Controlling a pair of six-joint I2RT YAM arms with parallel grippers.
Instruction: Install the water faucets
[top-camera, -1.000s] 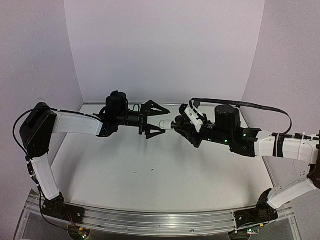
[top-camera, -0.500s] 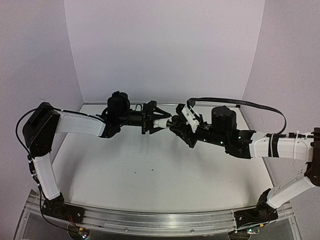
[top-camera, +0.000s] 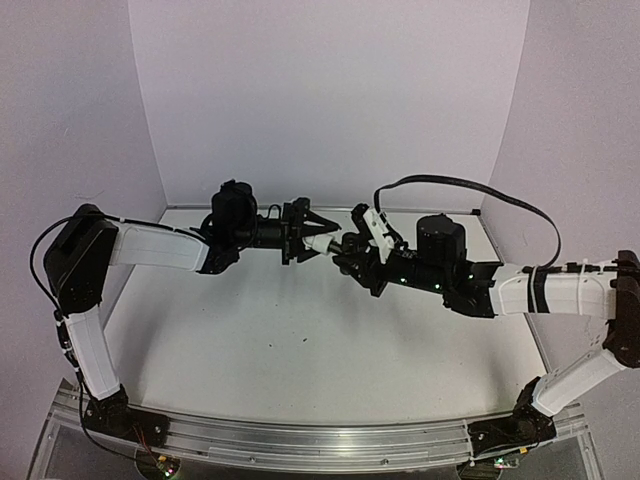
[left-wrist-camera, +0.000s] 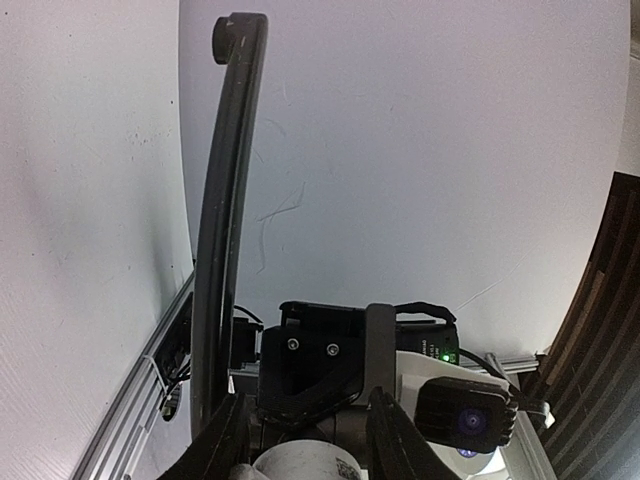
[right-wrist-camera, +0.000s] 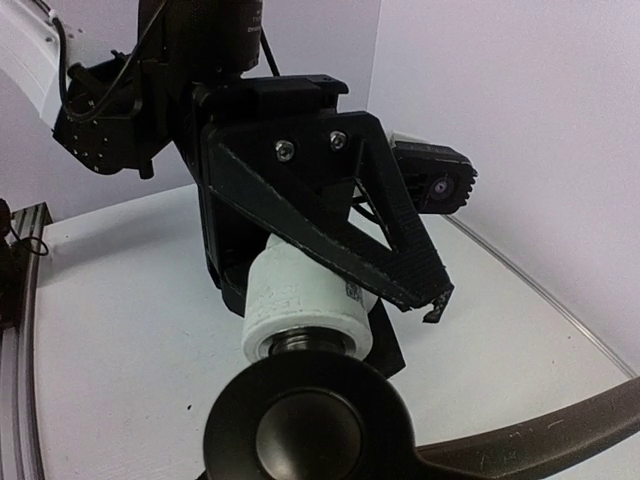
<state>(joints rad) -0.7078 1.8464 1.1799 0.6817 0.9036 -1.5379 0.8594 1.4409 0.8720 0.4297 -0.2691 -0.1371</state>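
Both arms meet in mid-air above the table's far middle. My left gripper (top-camera: 311, 241) is shut on the white fitting (top-camera: 322, 243), a short white cylinder pinched between its black fingers (right-wrist-camera: 385, 245). My right gripper (top-camera: 347, 251) is shut on the black faucet, whose round body (right-wrist-camera: 310, 425) fills the bottom of the right wrist view. The faucet's threaded end sits in the mouth of the fitting (right-wrist-camera: 300, 295). In the left wrist view the fitting (left-wrist-camera: 300, 466) shows at the bottom edge, and the thin bent spout (left-wrist-camera: 225, 200) arcs upward. My right gripper's own fingers are hidden.
The white table (top-camera: 300, 340) lies below both arms, walled in white at the back and both sides. A black cable (top-camera: 470, 190) loops above the right arm. The metal rail (top-camera: 300, 440) with the arm bases runs along the near edge.
My left gripper went from wide open to shut on the white fitting. The right arm moved left, carrying the faucet and fitting in between the left fingers.
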